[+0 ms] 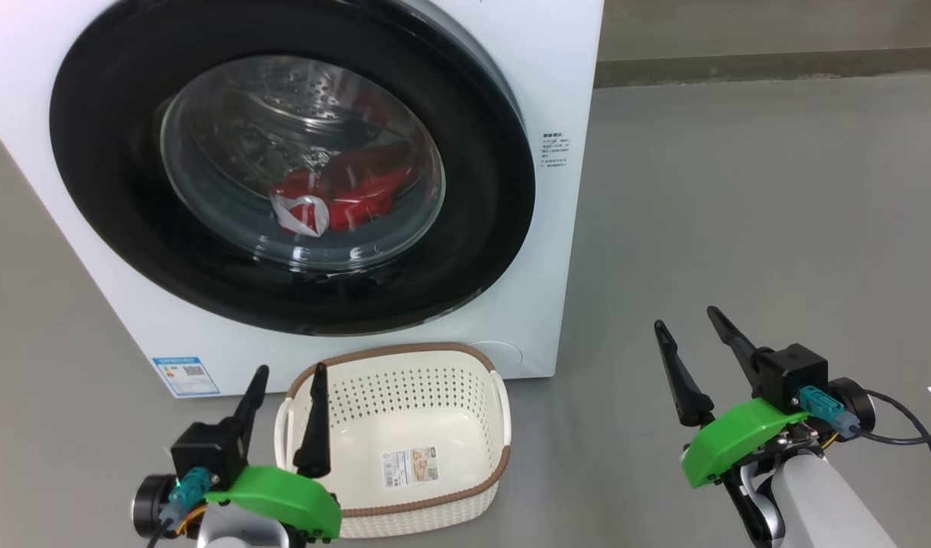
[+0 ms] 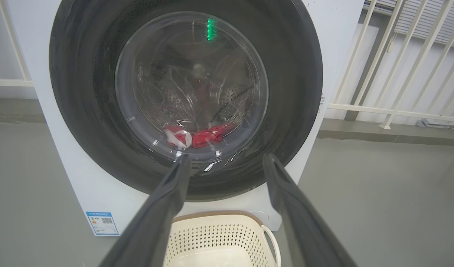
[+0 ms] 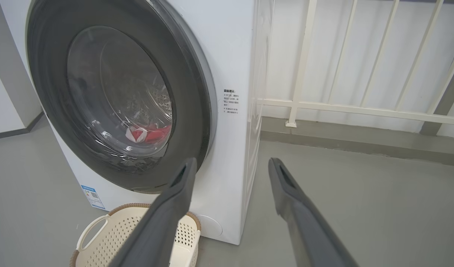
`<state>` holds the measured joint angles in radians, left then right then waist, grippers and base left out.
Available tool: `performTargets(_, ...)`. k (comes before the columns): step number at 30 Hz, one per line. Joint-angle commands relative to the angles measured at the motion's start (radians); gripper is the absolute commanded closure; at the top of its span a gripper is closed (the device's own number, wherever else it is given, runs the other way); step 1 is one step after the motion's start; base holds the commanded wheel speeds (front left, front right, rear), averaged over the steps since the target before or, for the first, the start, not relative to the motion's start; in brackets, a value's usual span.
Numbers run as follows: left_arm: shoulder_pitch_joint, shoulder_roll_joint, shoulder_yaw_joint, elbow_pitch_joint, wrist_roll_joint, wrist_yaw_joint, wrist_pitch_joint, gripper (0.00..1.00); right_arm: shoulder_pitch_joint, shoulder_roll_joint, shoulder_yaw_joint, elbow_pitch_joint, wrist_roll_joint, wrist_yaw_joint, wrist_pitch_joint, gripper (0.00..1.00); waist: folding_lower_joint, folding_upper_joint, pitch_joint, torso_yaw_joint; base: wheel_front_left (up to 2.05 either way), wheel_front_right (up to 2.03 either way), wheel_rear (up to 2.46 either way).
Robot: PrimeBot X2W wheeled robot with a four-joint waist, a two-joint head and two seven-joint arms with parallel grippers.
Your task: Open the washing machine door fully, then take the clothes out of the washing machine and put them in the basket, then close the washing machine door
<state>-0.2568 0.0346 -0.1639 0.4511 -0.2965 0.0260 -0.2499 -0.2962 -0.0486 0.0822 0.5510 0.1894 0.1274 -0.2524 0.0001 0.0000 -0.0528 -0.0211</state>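
A: Status of the step in hand?

B: Step one, opening. The washing machine door (image 1: 294, 164) lies flat against the washing machine (image 1: 564, 68), or very nearly. I cannot tell whether the latch holds. The clothes (image 1: 358, 190) lie behind the glass, low in the drum (image 1: 282, 91), toward 5 o'clock of the window. The basket (image 1: 404, 396) stands on the floor (image 1: 739, 190) at 6 o'clock of the door, just beside the cabinet front, with no garment in it.

A: And the end effectors?

B: Both have their fingers spread wide and grip nothing. The left end effector (image 1: 290, 373) hangs at 6 o'clock below the door, over the basket's left rim. The right end effector (image 1: 686, 318) hovers over the floor at 4 o'clock, well apart from the machine.

A: Recommended procedure?

B: A grey seam (image 3: 209, 96) shows behind the black rim (image 1: 107, 190) from 1 to 3 o'clock, so I judge that to be the free edge.
- Bring the right end effector to 3 o'clock.
- Hook one finger behind the rim, never on the glass.
- Pull along the hinge arc, not straight out.
- Swing the door fully toward 9 o'clock.

Caution: keep the left arm low, and check that the lower rim passes above the basket.
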Motion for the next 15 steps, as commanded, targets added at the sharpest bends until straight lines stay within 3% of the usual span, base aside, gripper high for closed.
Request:
performTargets(1,-0.043,0.016,0.030,-0.017,-0.009,0.003,-0.012,0.00,-0.046,-0.002,0.024,-0.012,0.010,0.003,-0.009,0.00,-0.0001,0.0000,-0.004,0.002,0.00,0.00,0.00)
performTargets(15,-0.037,0.016,0.032,-0.009,-0.010,0.005,-0.012,0.00,-0.047,-0.002,0.029,-0.005,0.022,0.003,-0.009,0.00,-0.0001,0.0000,-0.009,-0.001,0.00,0.00,0.00)
